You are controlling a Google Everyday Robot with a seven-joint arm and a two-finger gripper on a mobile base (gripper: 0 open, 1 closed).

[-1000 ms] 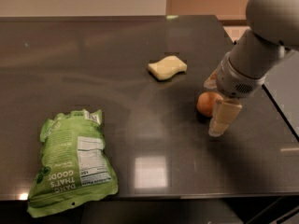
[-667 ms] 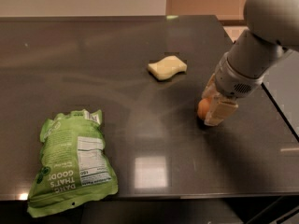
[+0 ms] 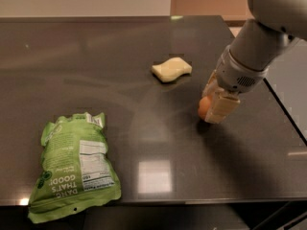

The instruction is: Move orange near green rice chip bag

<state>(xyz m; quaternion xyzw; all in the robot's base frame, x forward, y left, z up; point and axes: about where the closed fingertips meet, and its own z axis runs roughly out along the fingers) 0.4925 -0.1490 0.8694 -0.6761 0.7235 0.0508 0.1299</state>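
Note:
The orange (image 3: 203,108) is held just above the dark table (image 3: 144,128) at the right, mostly hidden by my gripper. My gripper (image 3: 214,102) has come down over it from the upper right, with its pale fingers (image 3: 222,108) on either side of the fruit and closed on it. The orange is slightly off the table. The green rice chip bag (image 3: 72,171) lies flat at the front left corner of the table, label side up, far from the orange.
A pale yellow wavy-edged sponge (image 3: 171,69) lies on the table behind and left of the orange. The table's right edge (image 3: 288,114) runs close to my arm. The front edge is under the near end of the bag, which hangs over it.
My gripper has moved from beside the orange to over it and has closed around it. The bag and the sponge have not moved.

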